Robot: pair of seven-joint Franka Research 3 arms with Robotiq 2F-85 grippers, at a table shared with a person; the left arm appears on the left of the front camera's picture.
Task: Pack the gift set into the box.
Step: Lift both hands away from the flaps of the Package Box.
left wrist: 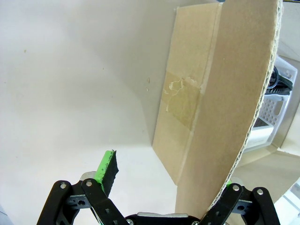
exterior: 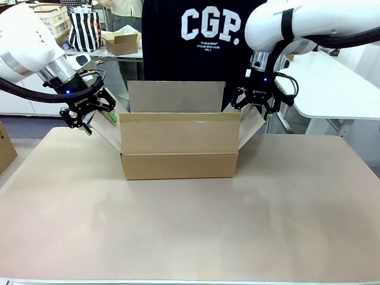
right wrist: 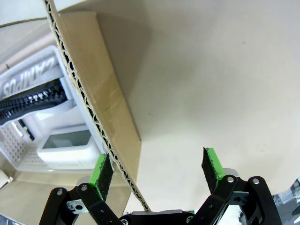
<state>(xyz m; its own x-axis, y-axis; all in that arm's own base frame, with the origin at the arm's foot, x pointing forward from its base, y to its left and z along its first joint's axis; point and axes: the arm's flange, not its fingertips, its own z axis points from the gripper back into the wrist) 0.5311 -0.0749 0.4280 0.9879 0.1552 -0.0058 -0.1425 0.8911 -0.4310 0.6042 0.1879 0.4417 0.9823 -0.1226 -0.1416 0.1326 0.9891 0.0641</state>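
The box (exterior: 178,142) stands at the middle of the table with its four flaps spread. My left gripper (exterior: 101,123) is open astride the left side flap (left wrist: 225,108), whose corrugated edge runs between the fingers (left wrist: 107,168). My right gripper (exterior: 254,111) is open at the right side flap (right wrist: 108,117); that flap's edge lies close against one green pad (right wrist: 102,171), and the other pad (right wrist: 212,166) is well apart. Inside the box I see a white lattice basket (right wrist: 18,140) holding a black zipped pouch (right wrist: 33,101) and a white case (right wrist: 68,147).
A person in a black printed shirt (exterior: 202,35) stands right behind the box. A white table (exterior: 332,83) is at the right. A small carton (exterior: 122,41) and a striped bag (exterior: 85,29) sit far back left. Another brown carton (exterior: 5,148) pokes in at the left edge.
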